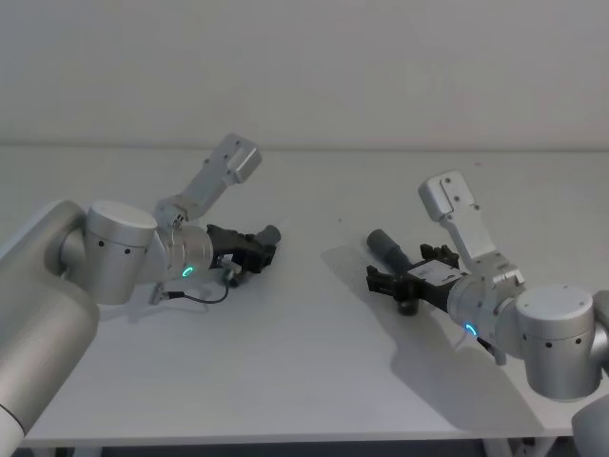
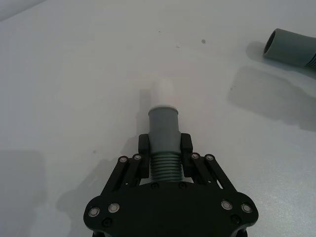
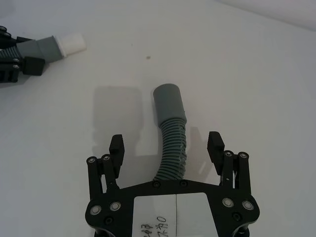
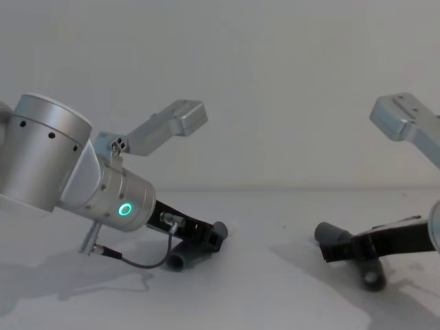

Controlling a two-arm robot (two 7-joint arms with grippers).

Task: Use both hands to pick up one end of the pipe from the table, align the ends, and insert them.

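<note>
Two pieces of the pipe lie on the white table (image 1: 314, 362). My left gripper (image 2: 164, 146) is shut on the ribbed part of the left piece (image 2: 163, 123), and its narrow whitish end (image 2: 162, 92) sticks out past the fingers. In the head view that gripper (image 1: 255, 249) is low over the table at left centre. My right gripper (image 3: 167, 146) is open, its fingers on either side of the right piece (image 3: 173, 148) without touching it. That piece's wide grey sleeve end (image 3: 168, 102) points forward. The head view has the right gripper (image 1: 392, 282) over this piece (image 1: 388, 246).
A thin black cable (image 1: 205, 297) loops on the table beside the left wrist. The two pieces lie apart with bare white table (image 1: 319, 257) between them. The table's front edge (image 1: 285, 442) runs close below both arms.
</note>
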